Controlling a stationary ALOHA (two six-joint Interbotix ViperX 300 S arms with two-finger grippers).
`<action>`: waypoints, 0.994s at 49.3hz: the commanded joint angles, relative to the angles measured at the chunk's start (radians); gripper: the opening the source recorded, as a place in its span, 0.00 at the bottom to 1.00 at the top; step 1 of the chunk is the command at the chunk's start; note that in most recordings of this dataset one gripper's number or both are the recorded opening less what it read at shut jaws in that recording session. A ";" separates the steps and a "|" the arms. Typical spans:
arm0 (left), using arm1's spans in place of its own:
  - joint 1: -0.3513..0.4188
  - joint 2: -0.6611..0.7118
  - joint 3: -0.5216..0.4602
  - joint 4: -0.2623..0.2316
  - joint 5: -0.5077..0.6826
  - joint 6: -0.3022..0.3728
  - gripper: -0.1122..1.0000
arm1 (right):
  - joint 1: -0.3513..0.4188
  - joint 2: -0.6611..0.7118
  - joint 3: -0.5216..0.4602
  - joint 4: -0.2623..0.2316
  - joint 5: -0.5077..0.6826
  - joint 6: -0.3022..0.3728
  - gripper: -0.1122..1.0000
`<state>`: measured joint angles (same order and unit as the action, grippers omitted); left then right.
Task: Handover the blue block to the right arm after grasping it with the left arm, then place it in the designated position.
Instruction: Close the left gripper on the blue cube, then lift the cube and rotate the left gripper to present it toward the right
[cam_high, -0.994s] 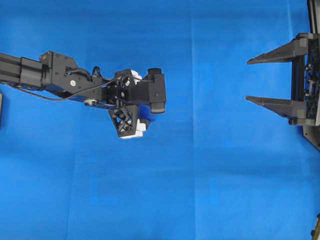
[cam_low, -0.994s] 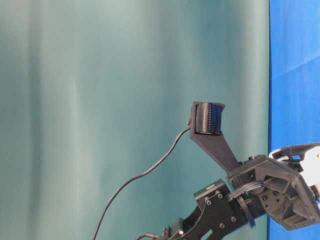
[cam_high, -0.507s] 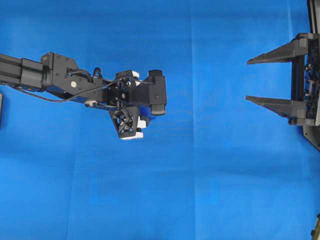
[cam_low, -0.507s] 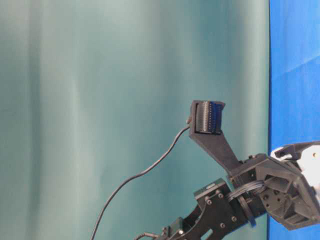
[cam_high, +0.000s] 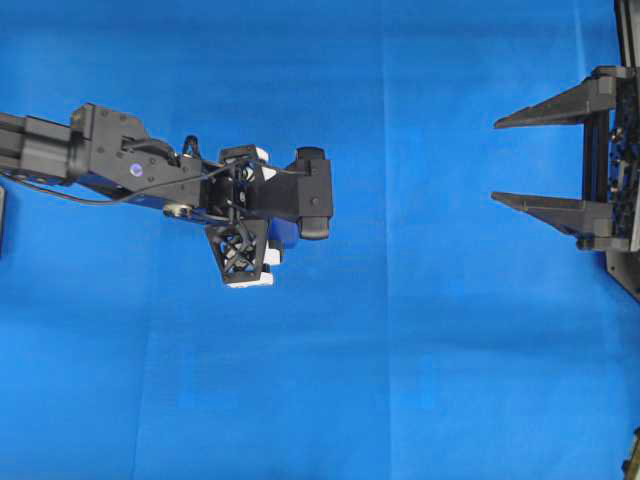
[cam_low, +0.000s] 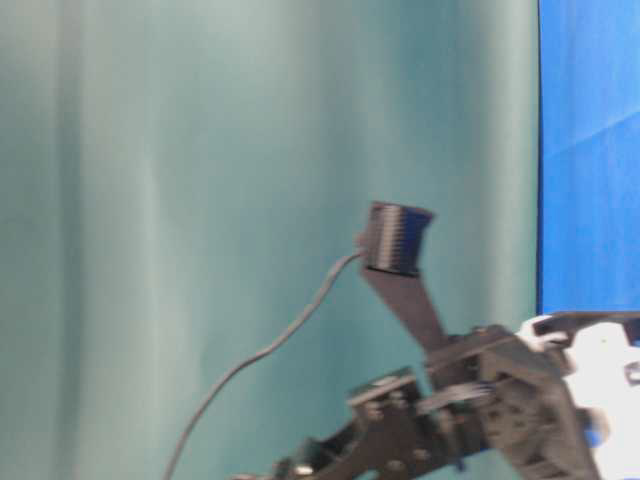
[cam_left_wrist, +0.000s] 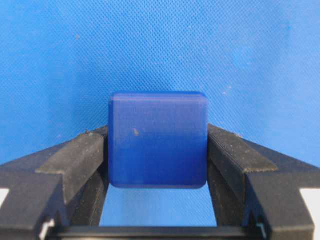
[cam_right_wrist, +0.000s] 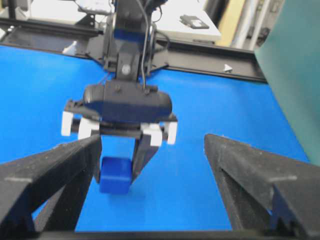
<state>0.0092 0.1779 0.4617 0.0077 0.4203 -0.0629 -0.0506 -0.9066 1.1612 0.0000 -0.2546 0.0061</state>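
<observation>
The blue block (cam_left_wrist: 157, 140) is a dark-blue cube pinched between the two black fingers (cam_left_wrist: 80, 160) of my left gripper (cam_left_wrist: 157, 150), which touch its left and right faces. In the right wrist view the block (cam_right_wrist: 115, 175) hangs just over the cloth under the left gripper's (cam_right_wrist: 117, 167) white-trimmed frame, with a faint shadow below. From overhead the left gripper (cam_high: 258, 240) points down at centre left and hides most of the block. My right gripper (cam_high: 496, 160) waits at the right edge, jaws wide open and empty, aimed at the left arm (cam_right_wrist: 152, 142).
Bright blue cloth (cam_high: 420, 350) covers the table. A teal backdrop (cam_low: 200, 200) fills the table-level view, where the left arm (cam_low: 480, 410) shows blurred. A black rail (cam_right_wrist: 200, 50) and desks lie beyond the cloth's far edge.
The left jaws narrowed onto the blue block, and the left arm has shifted a little to the left with it. The right arm has not moved.
</observation>
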 joint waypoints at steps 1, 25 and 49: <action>-0.005 -0.186 -0.040 0.002 0.028 0.005 0.54 | -0.002 0.005 -0.028 0.003 -0.005 0.002 0.98; -0.018 -0.336 -0.184 0.002 0.239 0.008 0.54 | -0.002 0.005 -0.028 0.003 -0.005 0.002 0.98; -0.018 -0.385 -0.239 0.002 0.339 0.003 0.54 | -0.002 0.005 -0.029 0.003 -0.005 0.002 0.98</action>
<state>-0.0077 -0.1243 0.2470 0.0077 0.7609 -0.0583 -0.0506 -0.9066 1.1612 0.0015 -0.2546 0.0077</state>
